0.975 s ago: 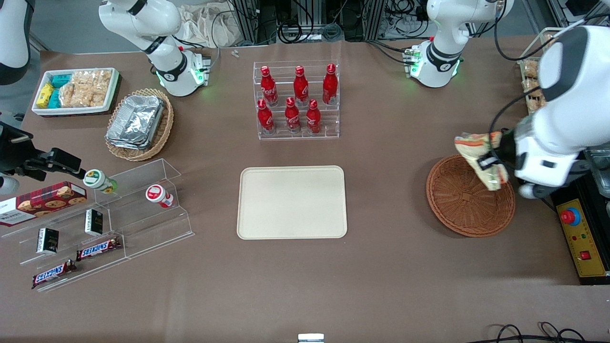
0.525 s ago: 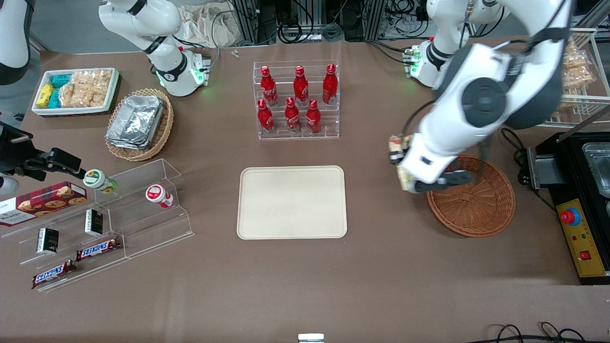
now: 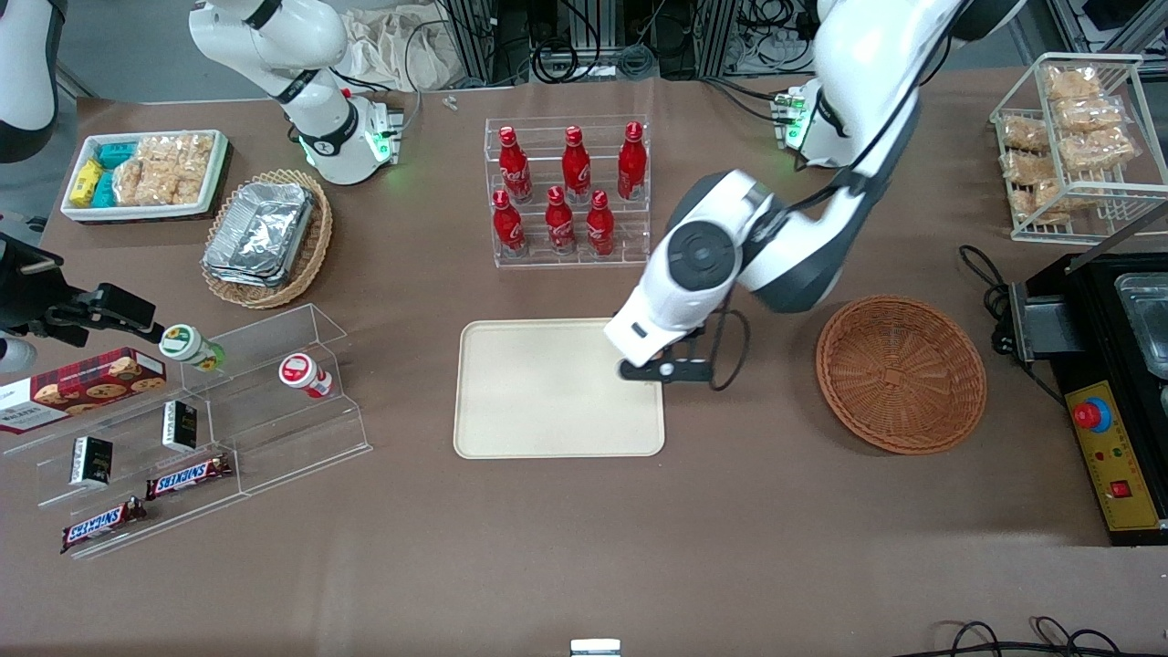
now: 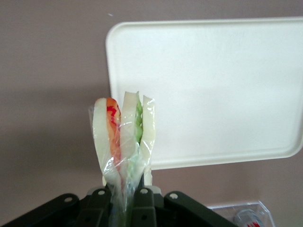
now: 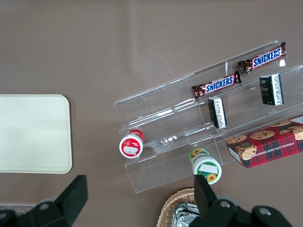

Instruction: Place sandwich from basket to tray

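- The hand (image 4: pixel 127 201) holds the sandwich (image 4: pixel 124 142) tight by its thin end, and the fat end sticks out away from the hand.
- The sandwich is in clear wrap. It has pale bread with an orange stripe and a green stripe.
- The sandwich is up in the air. It does not touch the tray (image 4: pixel 213 90) or the bench (image 4: pixel 52 94).
- In the wrist view, the sandwich sits over one edge of the tray, near a round corner.
- In the front view, the white arm hides the hand and the sandwich. The end of the arm is above the tray (image 3: pixel 538 392), at the edge nearest the basket (image 3: pixel 901 373).
- The basket is well apart from the hand, toward the working arm's end of the bench (image 3: pixel 584 547). It has nothing in it.
- The tray is flat and cream, and it has nothing on it.
- A clear rack of red bottles (image 3: pixel 568 193) stands near the hand, farther from the front camera than the tray.
- Clear shelves (image 3: pixel 237 401) with snack bars and small pots are well apart from the hand, toward the parked arm's end of the bench.
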### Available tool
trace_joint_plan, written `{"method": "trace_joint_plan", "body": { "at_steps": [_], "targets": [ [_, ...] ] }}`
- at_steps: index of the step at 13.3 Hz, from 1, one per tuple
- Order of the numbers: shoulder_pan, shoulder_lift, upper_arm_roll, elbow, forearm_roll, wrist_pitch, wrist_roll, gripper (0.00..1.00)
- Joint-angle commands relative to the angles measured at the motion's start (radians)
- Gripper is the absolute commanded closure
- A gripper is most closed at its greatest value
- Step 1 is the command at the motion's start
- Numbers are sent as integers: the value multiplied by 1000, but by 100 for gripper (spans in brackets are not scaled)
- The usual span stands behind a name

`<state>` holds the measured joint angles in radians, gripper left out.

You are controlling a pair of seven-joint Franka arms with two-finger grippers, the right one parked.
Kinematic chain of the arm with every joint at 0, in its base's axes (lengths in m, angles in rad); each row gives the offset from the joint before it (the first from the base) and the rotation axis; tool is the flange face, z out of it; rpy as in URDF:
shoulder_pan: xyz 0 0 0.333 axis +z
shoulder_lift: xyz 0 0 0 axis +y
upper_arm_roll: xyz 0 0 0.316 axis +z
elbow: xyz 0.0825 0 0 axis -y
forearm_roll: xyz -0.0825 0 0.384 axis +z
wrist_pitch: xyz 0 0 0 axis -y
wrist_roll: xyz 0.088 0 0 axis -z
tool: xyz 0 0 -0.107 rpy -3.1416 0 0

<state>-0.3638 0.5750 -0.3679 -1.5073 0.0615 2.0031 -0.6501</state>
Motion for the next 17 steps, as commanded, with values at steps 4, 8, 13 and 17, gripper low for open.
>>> {"method": "trace_joint_plan", "body": {
  "at_steps": [4, 8, 13, 17],
  "targets": [
    [-27, 160, 7, 27, 72, 144, 12, 85],
    [-27, 195, 9, 32, 81, 166, 6, 12],
    [28, 82, 9, 33, 74, 22, -13, 1],
    [132, -96, 9, 27, 69, -208, 53, 1]
  ]
}}
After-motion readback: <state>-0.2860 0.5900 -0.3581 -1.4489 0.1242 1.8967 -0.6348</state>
